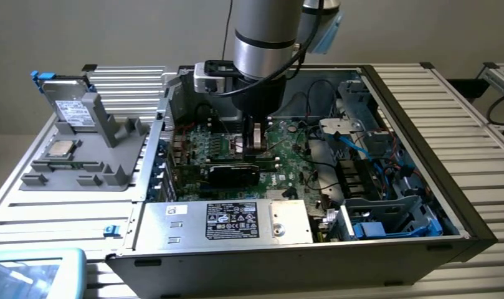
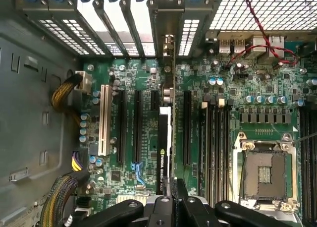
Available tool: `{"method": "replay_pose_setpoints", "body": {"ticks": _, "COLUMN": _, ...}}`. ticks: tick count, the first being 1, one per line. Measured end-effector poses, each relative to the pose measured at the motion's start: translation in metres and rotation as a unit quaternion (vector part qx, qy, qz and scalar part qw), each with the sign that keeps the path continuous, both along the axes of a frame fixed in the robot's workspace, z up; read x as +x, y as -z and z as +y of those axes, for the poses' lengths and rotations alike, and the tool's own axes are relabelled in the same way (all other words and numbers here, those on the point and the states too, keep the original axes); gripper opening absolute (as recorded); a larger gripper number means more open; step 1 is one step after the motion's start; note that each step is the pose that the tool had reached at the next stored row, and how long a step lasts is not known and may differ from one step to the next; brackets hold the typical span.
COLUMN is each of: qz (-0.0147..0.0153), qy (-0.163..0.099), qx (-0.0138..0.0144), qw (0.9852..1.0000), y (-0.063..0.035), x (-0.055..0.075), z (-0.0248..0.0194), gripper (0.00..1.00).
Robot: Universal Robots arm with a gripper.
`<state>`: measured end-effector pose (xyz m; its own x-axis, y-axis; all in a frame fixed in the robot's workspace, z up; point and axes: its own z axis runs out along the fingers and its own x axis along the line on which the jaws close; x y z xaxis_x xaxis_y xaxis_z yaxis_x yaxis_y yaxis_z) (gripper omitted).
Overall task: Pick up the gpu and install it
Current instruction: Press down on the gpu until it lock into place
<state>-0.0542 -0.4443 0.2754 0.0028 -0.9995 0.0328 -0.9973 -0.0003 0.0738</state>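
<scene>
Hand (image 2: 171, 199) clamps gpu (image 2: 165, 147) edge-on – its lower edge hidden against motherboard (image 2: 237, 83).

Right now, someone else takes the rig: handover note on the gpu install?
Pincer: shut on the gpu, gripping its top edge, inside the open computer case.
Gpu: upright on edge over the motherboard, lined up with an expansion slot, its bracket end toward the rear slot covers.
Done: card picked up and brought into the case.
Left: whether it is fully seated cannot be told; the pincer has not let go.
Elsewhere: silver drive and processor sit on the grey holder beside the case.
</scene>
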Motion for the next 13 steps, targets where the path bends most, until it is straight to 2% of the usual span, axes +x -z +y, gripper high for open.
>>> {"method": "replay_pose_setpoints", "body": {"ticks": 6, "qz": 0.0000, "qy": 0.000, "qx": 0.0001, "qw": 1.0000, "y": 0.0080, "x": 0.000, "z": -0.0004, "gripper": 0.12}}
{"method": "replay_pose_setpoints", "body": {"ticks": 11, "qz": 0.0000, "qy": 0.000, "qx": 0.0000, "qw": 1.0000, "y": 0.0100, "x": 0.000, "z": -0.0007, "gripper": 0.12}}
{"method": "replay_pose_setpoints", "body": {"ticks": 13, "qz": 0.0003, "qy": 0.000, "qx": -0.0009, "qw": 1.0000, "y": 0.0125, "x": 0.001, "z": -0.0013, "gripper": 0.12}}
